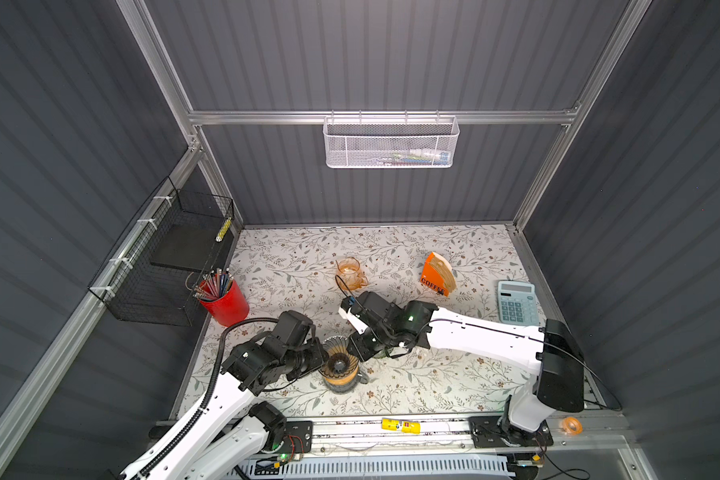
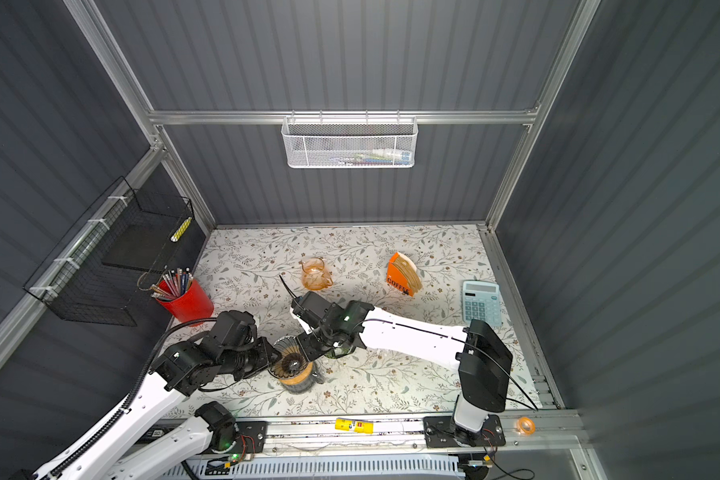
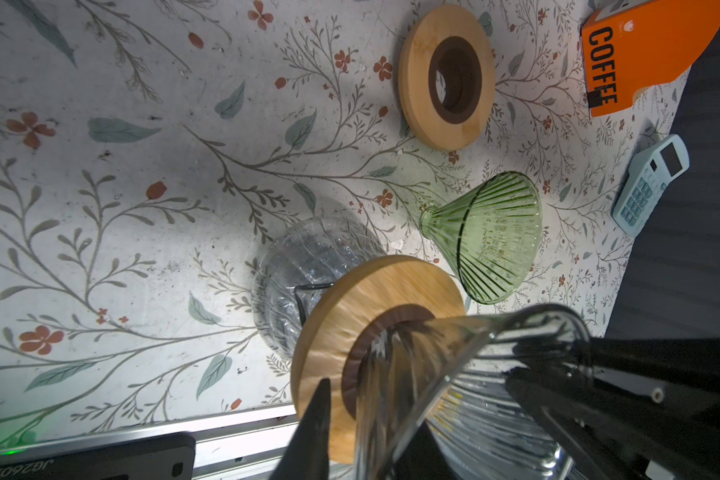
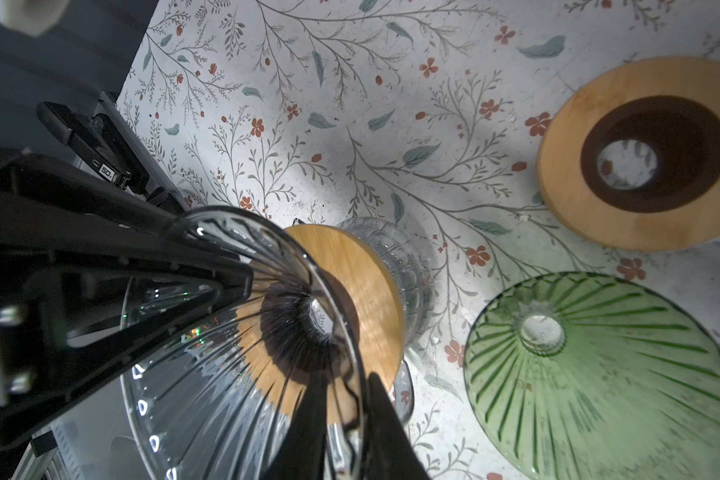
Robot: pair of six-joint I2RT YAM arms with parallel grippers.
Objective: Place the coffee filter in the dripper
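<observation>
The dripper [image 1: 336,354], a clear ribbed glass cone, sits in a round bamboo ring [image 3: 350,299] with a dark brown collar, on top of a fluted clear glass jug [image 3: 283,282] near the front of the floral tablecloth [image 1: 391,249]. The left gripper [image 3: 418,378] straddles the cone's wall with its black fingers a little apart, a sliver of gap showing beside the glass. The right gripper [image 4: 346,376] has a finger on either side of the opposite rim; I cannot tell whether it pinches. The brown paper coffee filters [image 1: 442,266] stand fanned in an orange wedge-shaped holder [image 1: 430,277] printed "COFFEE" in black, well apart toward the back right. Just beside the jug are a ribbed green glass cone [image 3: 495,237] and a second bamboo ring [image 3: 447,77]
</observation>
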